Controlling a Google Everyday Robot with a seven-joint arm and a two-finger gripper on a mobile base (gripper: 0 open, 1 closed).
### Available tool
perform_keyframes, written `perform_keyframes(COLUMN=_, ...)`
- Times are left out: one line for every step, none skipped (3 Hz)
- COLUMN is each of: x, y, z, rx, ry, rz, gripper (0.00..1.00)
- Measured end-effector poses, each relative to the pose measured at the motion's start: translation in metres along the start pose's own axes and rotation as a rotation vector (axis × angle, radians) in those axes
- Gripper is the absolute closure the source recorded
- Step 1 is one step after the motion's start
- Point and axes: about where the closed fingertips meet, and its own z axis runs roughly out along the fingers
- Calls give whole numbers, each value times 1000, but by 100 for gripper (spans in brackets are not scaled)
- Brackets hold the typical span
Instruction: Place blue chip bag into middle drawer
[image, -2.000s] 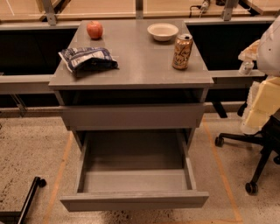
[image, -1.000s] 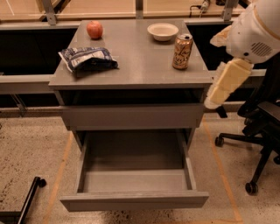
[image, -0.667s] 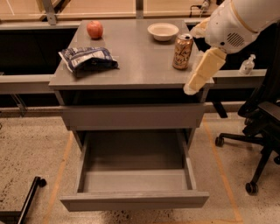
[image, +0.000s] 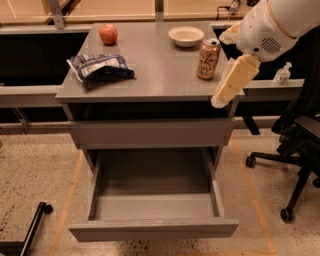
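The blue chip bag (image: 100, 67) lies crumpled on the left part of the grey cabinet top (image: 155, 75). The middle drawer (image: 152, 230) is pulled open below, and its shallow tray holds nothing. My gripper (image: 220, 100) hangs from the white arm (image: 272, 27) at the cabinet's right front corner. It points down and to the left, just right of the gold can, and holds nothing that I can see. It is far to the right of the bag.
A red apple (image: 108, 34), a white bowl (image: 186, 36) and a gold drink can (image: 208, 59) stand on the cabinet top. The upper drawer front (image: 150, 132) is closed. An office chair (image: 300, 150) stands at the right, and a small bottle (image: 283, 75) is on the side ledge.
My arm has swung in from the far right to the cabinet's right front corner. The bag, can and drawer have not moved.
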Motion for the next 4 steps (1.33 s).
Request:
perform_keyframes(x=-2, y=-5, z=24, rx=-5, ry=-30, rz=41, gripper=0)
perform_keyframes(x=-13, y=-27, z=66, rx=-19, ry=-101, rz=85, gripper=0)
perform_keyframes(x=-29, y=-50, z=109, rx=-41, ry=-163, rz=110, gripper=0)
perform_keyframes(x=-50, y=-73, z=154, rx=-44, ry=-233, rz=161, gripper=0)
